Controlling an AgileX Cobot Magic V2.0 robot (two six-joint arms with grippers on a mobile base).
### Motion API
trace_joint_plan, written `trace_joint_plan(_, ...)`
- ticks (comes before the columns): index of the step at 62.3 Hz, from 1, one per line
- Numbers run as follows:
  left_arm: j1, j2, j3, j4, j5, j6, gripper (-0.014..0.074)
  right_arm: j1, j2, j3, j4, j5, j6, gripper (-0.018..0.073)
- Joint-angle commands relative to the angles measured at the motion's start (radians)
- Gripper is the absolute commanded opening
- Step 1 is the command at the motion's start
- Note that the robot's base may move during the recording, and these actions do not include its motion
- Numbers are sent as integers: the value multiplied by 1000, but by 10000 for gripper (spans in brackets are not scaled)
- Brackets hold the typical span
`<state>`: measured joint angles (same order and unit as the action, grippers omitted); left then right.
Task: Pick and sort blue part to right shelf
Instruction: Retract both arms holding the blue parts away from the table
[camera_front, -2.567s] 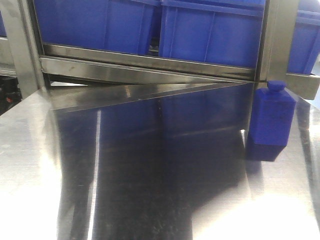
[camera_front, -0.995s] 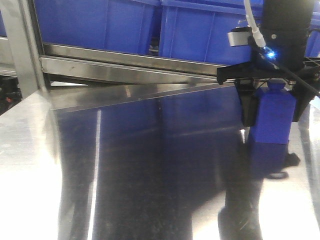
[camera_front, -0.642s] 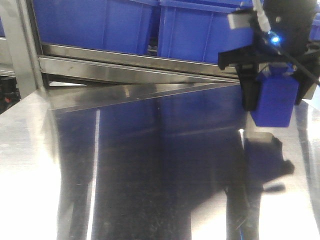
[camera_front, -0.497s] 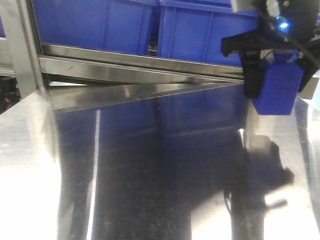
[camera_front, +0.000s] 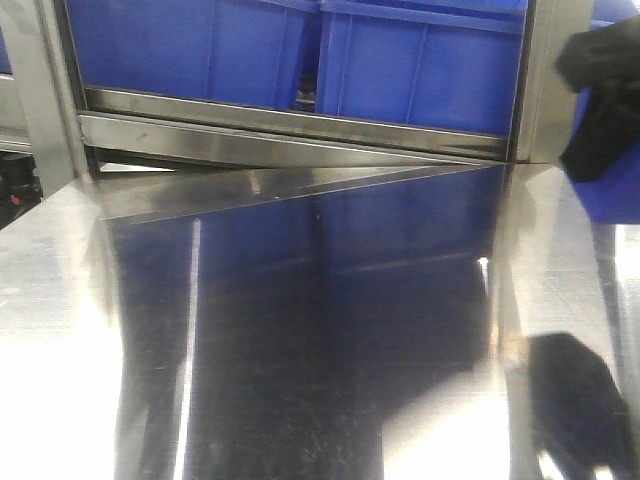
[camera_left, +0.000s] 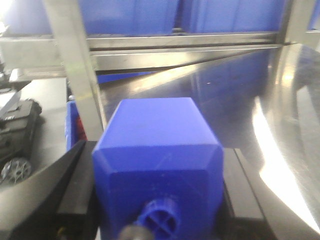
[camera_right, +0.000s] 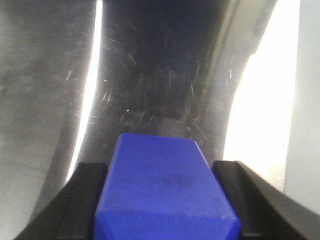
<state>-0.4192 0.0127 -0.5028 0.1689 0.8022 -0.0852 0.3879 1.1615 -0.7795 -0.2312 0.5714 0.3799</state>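
Observation:
In the right wrist view a blue part (camera_right: 162, 192) is clamped between the black fingers (camera_right: 90, 197) of my right gripper (camera_right: 165, 175), held above the steel table (camera_right: 150, 85). From the front, that gripper (camera_front: 600, 110) is a dark blur at the right edge, with a bit of the blue part (camera_front: 618, 190) showing behind it. In its own wrist view my left gripper (camera_left: 159, 165) is shut on another blue bottle-shaped part (camera_left: 157, 135), with the ribbed cap (camera_left: 160, 222) facing the camera. The left gripper is out of the front view.
Blue bins (camera_front: 420, 70) fill the steel shelf (camera_front: 280, 125) behind the table (camera_front: 300, 330). A steel upright (camera_front: 545, 80) stands just left of the right gripper. The left wrist view shows a steel post (camera_left: 75, 75) and dark equipment (camera_left: 15, 135) at left.
The right gripper came down around the standing blue part, shut on it, and lifted it up and to the right, to the frame's edge. Where it stood, the table is bare.

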Motion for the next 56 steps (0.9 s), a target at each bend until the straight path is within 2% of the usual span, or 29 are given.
trace_joint_plan(1,-5,16,-24,-6,-126,15,323,1,-141,52,-48,-135,-19,155)
trace_joint_plan(21,-5,16,-24,14,-127,15,323,1,-546,238,-108,-165,-20,155)
trace_joint_plan(43,-5,16,-24,12,-125,15,323,1,-913,253,-149,-137,-22,155)
trace_joint_plan(56,-5,16,-24,12,-125,15,323,1,-1000,253,-153,-170,-22,155)
